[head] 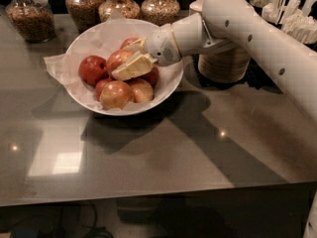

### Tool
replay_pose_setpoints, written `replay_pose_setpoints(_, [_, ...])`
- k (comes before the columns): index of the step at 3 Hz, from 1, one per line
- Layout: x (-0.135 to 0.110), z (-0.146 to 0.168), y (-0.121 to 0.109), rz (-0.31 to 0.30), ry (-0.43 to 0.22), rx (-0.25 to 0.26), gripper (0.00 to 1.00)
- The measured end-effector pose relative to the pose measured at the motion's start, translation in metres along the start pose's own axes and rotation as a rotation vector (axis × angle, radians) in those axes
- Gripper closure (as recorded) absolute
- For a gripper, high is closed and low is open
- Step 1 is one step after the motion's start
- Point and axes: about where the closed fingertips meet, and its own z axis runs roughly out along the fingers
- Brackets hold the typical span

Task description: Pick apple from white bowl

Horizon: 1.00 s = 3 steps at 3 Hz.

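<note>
Red-gold apple (pixel 117 58) clasped by end effector (pixel 120 62), in bowl (pixel 167 91).

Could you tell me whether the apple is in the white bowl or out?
In: the apple lies among other apples inside the white bowl, gripper at it.

The cream hand (pixel 127 57) sits in the white bowl (pixel 170 85), at the apple (pixel 116 59), which is red mottled with yellow. The left apple (pixel 91 69) is dark red, the front apple (pixel 115 94) golden-red. Paper (pixel 54 66) white; arm (pixel 257 38) white with dark dots; counter (pixel 198 148) glossy grey-brown.
</note>
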Motion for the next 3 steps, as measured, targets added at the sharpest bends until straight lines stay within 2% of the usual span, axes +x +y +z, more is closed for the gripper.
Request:
replay_pose_setpoints(1, [-0.019,-0.015,-0.001,-0.017,-0.087,-0.023,1.0])
replay_pose_setpoints(2, [-0.046,-0.041,0.001,-0.07,-0.132,-0.038,1.0])
replay_pose_setpoints(3, [-0.069,-0.065,0.002,-0.124,-0.118,-0.037,1.0])
